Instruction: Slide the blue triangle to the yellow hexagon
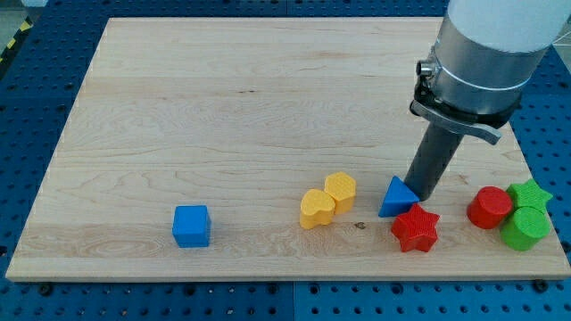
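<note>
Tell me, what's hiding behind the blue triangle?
Right behind the blue triangle is my tip, at its upper-right edge. The triangle may cover the tip's very end, so contact can't be confirmed.

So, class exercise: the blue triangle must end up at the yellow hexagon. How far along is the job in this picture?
Done: my tip has reached the blue triangle and sits at its right edge, apparently touching.

In hand: a push toward the view's left.

Left: bare board still separates the triangle from the yellow hexagon, which sits against the yellow heart. The red star lies just below the triangle.

My tip [417, 193] touches the blue triangle [396, 198], right of the yellow hexagon [340, 191].
</note>
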Controlling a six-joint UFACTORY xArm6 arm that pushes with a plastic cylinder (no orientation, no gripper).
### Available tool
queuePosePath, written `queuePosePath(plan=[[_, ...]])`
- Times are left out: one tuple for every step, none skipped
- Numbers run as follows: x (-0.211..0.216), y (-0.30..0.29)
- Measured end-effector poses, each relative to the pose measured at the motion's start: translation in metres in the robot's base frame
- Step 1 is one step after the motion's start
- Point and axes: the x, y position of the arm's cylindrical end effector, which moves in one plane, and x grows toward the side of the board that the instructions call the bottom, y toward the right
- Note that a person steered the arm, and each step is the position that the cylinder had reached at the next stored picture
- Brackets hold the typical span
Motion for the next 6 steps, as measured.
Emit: queuePosePath(plan=[[0.0, 0.017], [0.007, 0.015], [0.014, 0.0], [0.015, -0.029], [0.014, -0.053], [0.009, -0.071]])
